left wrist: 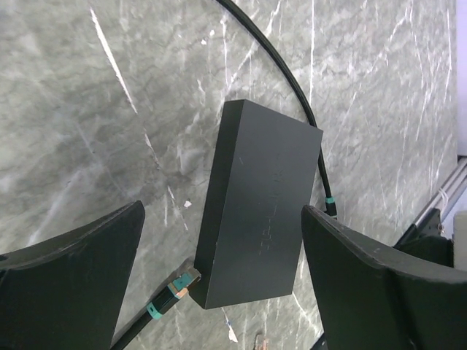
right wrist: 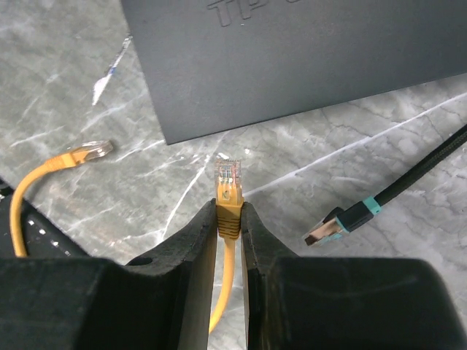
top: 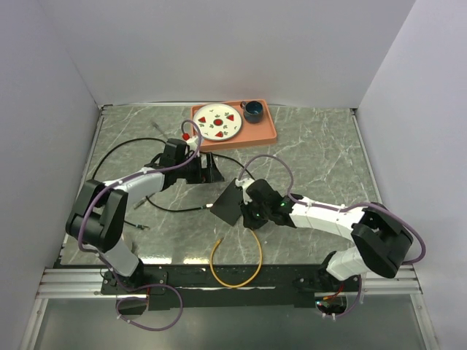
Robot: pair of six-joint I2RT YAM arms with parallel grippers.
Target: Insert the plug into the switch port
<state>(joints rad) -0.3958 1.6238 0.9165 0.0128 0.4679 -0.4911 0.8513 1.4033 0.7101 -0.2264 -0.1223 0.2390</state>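
Gripping the plug [right wrist: 228, 179] by its yellow boot with the right end effector [right wrist: 230, 213], clenched firmly, with the clear tip left free and aimed at the near edge of the black switch box [right wrist: 306, 65], itself flat on the table [right wrist: 66, 87], close but apart, with a black cable's plug [right wrist: 341, 223] just beside. Cannot find the switch port on that plain edge from the right wrist view; probably on another side. Hovering near the same box with the left end effector [left wrist: 222, 219], released wide, short of it without contact. Expect a light, rigid plug with a brittle latch tab and a springy yellow cable [right wrist: 223, 292] tugging it sideways; best held on the boot, behind the tab, as now. Expect a light box prone to sliding under a push, so worth bracing at both long sides before pressing in
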